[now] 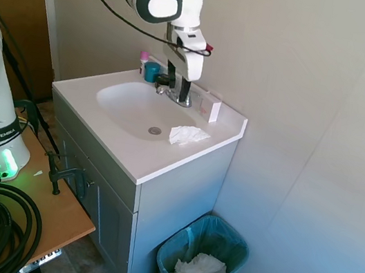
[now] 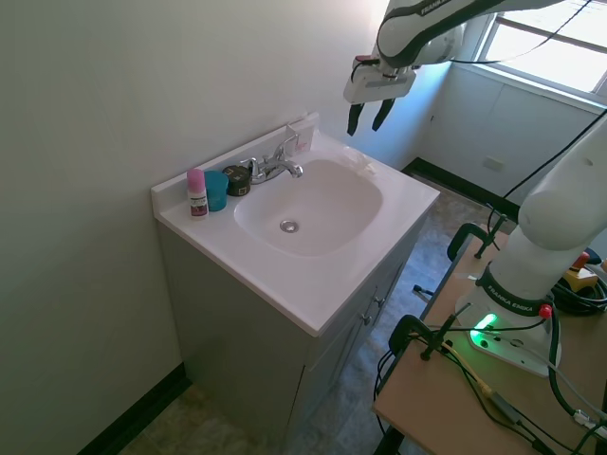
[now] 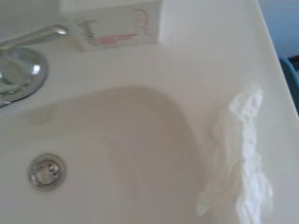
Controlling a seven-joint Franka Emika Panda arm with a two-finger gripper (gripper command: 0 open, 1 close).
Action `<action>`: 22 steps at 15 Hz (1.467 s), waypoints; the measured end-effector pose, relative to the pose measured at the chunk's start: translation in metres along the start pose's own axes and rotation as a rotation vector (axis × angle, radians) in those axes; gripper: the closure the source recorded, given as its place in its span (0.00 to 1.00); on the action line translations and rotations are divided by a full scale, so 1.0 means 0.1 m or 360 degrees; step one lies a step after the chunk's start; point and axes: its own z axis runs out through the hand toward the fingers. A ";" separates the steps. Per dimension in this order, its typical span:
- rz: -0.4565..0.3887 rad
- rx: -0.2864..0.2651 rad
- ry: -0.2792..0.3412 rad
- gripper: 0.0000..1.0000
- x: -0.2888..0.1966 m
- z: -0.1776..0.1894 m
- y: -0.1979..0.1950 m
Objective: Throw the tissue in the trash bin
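The tool [image 2: 370, 118] hangs in the air above the back of the sink basin [image 1: 135, 106], near the faucet [image 1: 177, 94], its two dark fingers spread apart with nothing between them. The tissue [image 1: 188, 135] lies crumpled on the white tabletop [image 1: 129, 159], right at the basin's rim on the side away from the teal cup [image 1: 151, 71]. In the wrist view the tissue [image 3: 243, 158] shows as a ragged white strip beside the basin's edge, with the drain [image 3: 46, 171] well apart from it. The small white box [image 1: 210, 106] stands behind the basin, just beside the faucet, against the backsplash. The pink-capped bottle [image 2: 196, 192] and the cup sit together on the other side of the faucet, with a small dark round thing [image 2: 236, 179] next to them, possibly a jar. The trash bin [image 1: 202, 260] stands on the floor beside the vanity cabinet [image 1: 179, 199], below the tissue's corner of the basin, with a heap of crumpled white paper [image 1: 199, 272] inside its liner.
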 end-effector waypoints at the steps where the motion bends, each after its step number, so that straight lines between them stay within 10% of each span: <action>1: 0.0011 -0.0032 -0.0004 0.00 0.14 0.13 0.03; 10: -0.0040 -0.0263 -0.0050 0.00 0.44 0.97 -0.08; 11: -0.0034 -0.0277 -0.0051 1.00 0.48 1.03 -0.06; 22: -0.0048 -0.0304 -0.0075 1.00 0.54 1.12 -0.12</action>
